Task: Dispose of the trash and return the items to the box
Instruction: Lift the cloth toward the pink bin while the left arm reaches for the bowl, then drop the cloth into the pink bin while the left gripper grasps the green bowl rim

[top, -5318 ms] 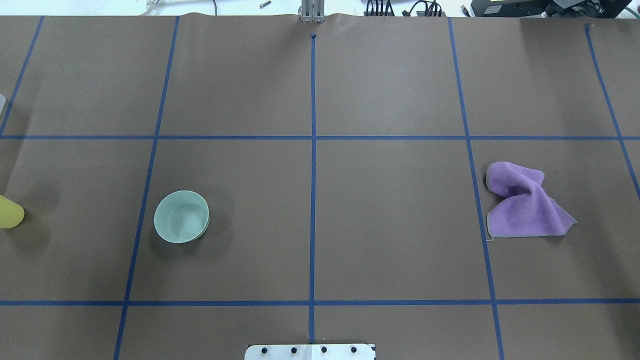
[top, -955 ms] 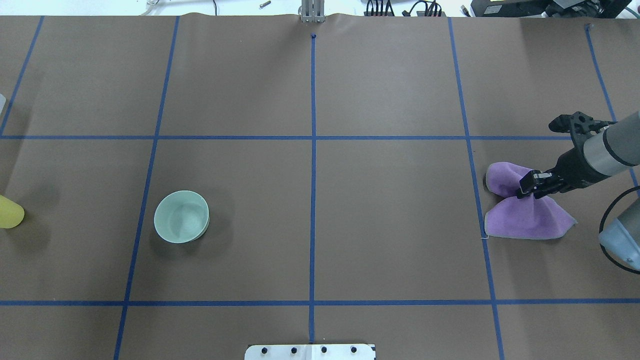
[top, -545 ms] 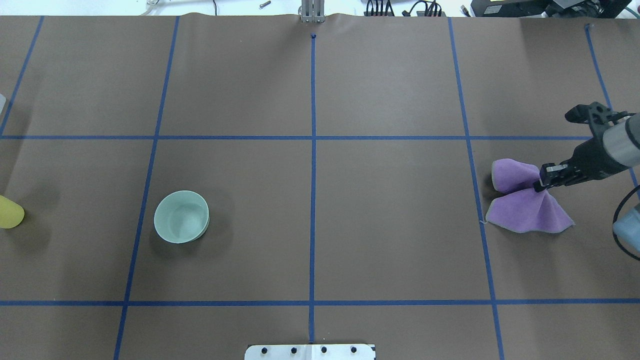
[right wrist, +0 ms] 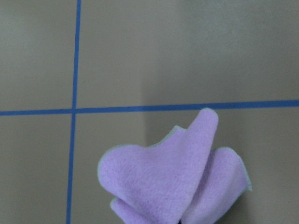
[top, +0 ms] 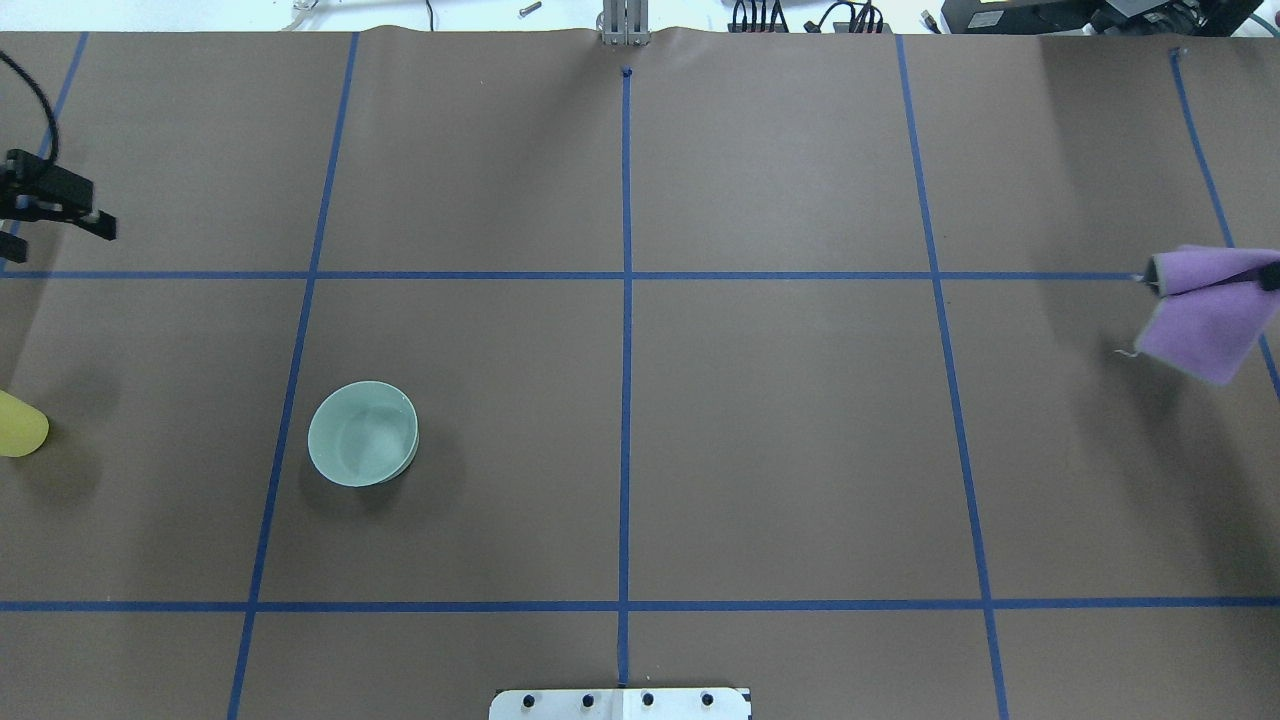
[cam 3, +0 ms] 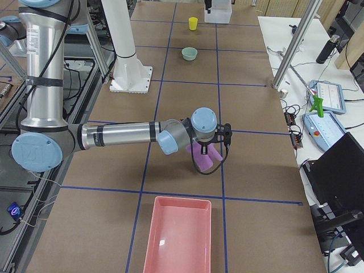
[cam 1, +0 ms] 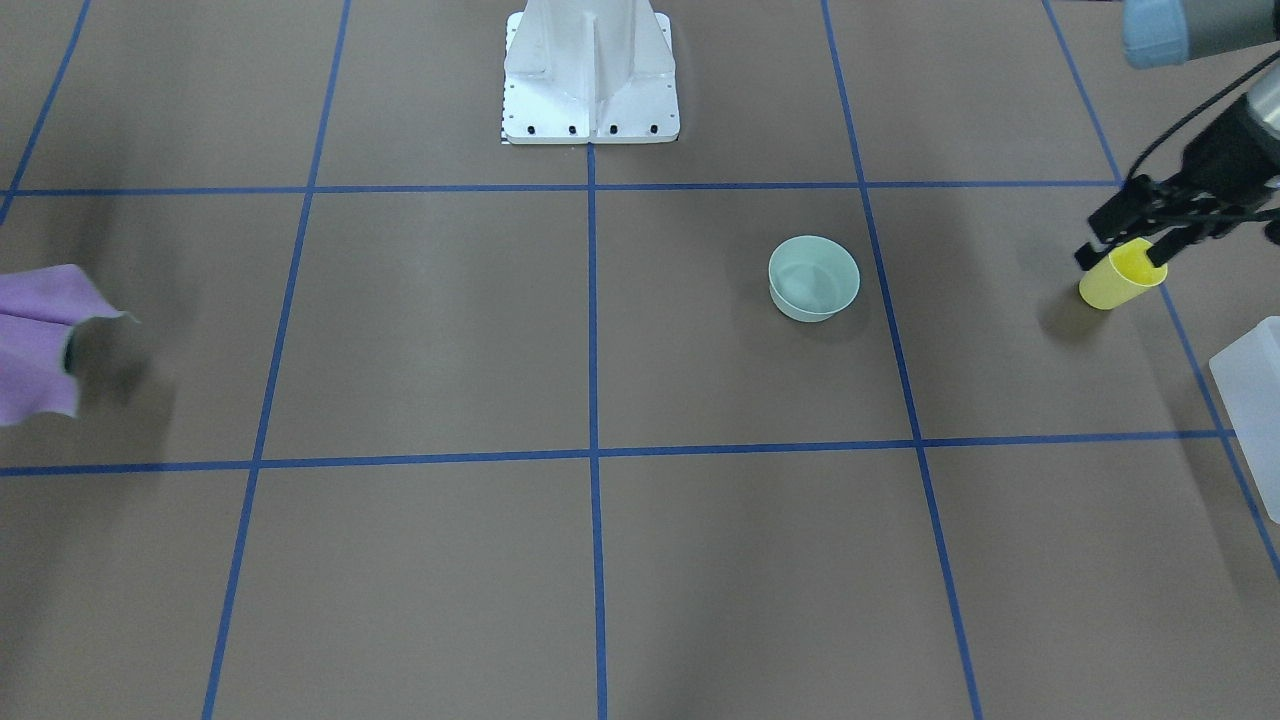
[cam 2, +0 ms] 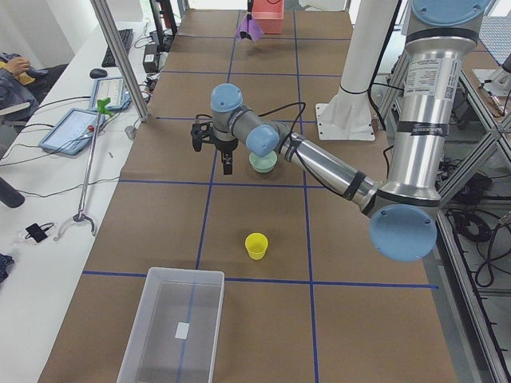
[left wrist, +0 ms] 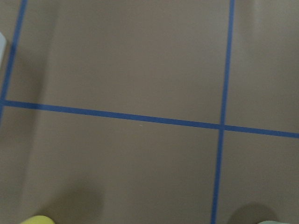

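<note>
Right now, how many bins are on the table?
2. The clear bin is at the robot's left-hand end, the pink bin at its right-hand end. More could lie outside the views.

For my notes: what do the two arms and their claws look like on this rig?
The left arm and right arm are silver tubes with pale blue round joint caps; the left arm's upright segment carries small dark print. The left claw and right claw are black, two-fingered, with a thin black cable looping by each wrist.
</note>
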Motion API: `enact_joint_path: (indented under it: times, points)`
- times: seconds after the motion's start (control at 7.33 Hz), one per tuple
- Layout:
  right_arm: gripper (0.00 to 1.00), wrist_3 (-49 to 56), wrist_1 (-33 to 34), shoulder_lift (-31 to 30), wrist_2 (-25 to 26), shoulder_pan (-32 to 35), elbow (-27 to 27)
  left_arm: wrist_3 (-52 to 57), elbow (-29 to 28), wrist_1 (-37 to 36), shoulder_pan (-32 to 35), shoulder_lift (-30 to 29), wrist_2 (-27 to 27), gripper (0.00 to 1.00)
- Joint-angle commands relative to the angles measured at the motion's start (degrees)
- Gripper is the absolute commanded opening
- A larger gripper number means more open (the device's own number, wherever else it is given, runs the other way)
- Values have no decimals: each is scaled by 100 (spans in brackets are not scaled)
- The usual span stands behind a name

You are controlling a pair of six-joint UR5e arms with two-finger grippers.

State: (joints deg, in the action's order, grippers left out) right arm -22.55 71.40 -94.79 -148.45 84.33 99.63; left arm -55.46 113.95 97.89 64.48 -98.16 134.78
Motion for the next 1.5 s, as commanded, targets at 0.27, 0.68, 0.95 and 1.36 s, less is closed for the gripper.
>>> enact_joint_path:
  times: [0.27,0.68,0.95,1.36]
  points:
    - [0,6229,4222,829,2256,2645,-607,-1309,31,-411,-1078,-810,-883,98]
    - [0,6896,3936,543,2286,2826,-1314,-1336,-22,-455,-1401,-898,-1346,98]
    - [45,6808,2605,164,2225,2817,-1995,-1608,-275,-429,-2042,-906,-1970,98]
    - [100,5887,1895,233,1689,2738,-2230,-1845,-225,-46,-2841,-566,-2567,98]
